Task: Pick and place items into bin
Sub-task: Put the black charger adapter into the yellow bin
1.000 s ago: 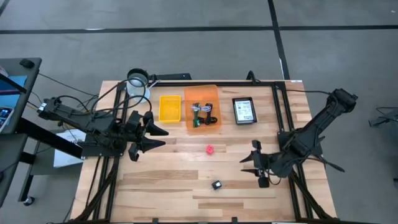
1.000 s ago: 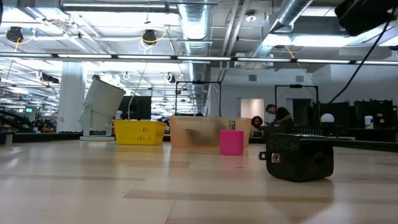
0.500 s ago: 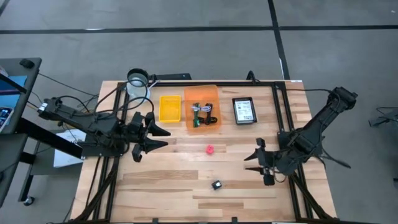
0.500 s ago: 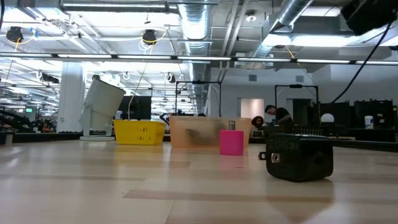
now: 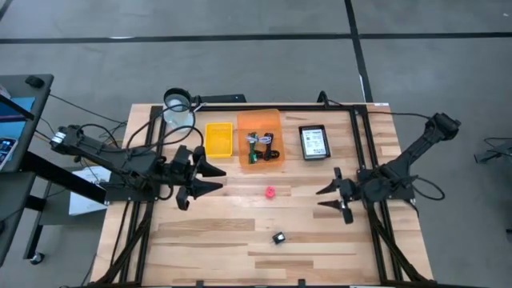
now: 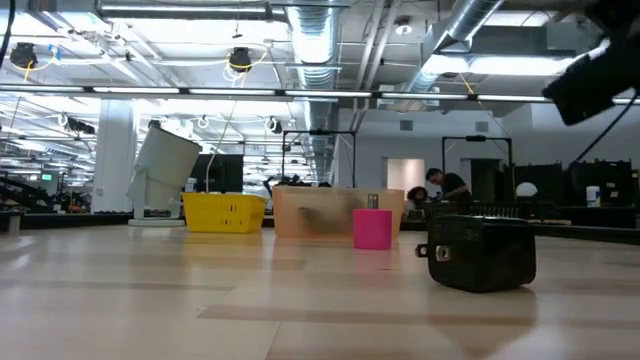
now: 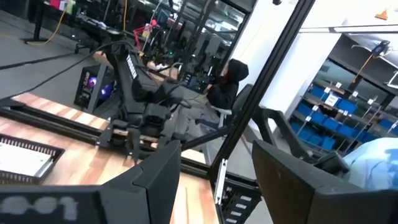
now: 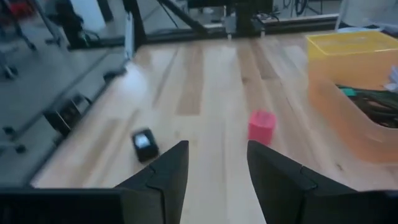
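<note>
right tool (image 5: 331, 197) wide, empty | small pink cylinder (image 5: 270, 192) straight ahead, nearer it | left tool (image 5: 210, 176) wide, waiting

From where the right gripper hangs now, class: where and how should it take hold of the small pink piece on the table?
Probably from straight above. The pink piece stands upright and alone on bare wood, clear of the orange bin. It looks like a short cylinder with curved sides, so the open right gripper should close across two opposite sides.
</note>
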### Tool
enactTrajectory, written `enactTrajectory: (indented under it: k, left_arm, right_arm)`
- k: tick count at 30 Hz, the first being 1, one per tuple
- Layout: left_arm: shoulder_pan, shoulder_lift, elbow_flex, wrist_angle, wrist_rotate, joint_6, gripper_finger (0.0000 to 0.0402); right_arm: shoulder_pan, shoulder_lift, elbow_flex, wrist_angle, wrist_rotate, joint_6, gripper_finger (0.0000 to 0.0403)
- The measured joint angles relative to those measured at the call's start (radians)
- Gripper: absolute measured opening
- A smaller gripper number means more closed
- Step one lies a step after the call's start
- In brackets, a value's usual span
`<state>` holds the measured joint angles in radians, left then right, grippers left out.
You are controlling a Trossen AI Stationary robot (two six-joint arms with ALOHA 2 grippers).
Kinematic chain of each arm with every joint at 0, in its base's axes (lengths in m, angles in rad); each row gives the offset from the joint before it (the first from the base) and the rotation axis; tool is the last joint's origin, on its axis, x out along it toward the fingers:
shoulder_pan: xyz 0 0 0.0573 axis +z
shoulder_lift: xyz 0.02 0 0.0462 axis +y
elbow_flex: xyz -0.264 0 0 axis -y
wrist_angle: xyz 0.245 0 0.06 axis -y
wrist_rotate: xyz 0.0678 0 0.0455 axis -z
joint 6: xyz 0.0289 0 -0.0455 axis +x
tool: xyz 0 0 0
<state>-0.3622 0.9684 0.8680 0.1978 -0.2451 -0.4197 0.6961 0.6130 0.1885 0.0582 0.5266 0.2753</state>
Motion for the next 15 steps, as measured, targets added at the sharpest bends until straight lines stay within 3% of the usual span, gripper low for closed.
enactTrajectory:
  k: [9, 15]
  left_arm:
    - [0.000, -0.002, 0.000, 0.000, -0.002, -0.008, 0.0189]
    - [0.000, -0.002, 0.000, -0.001, -0.001, -0.005, 0.0189]
  right_arm:
    - [-0.040, 0.044, -0.051, -0.050, -0.005, -0.096, 0.0154]
    - [-0.063, 0.131, -0.051, 0.073, -0.012, -0.074, 0.0153]
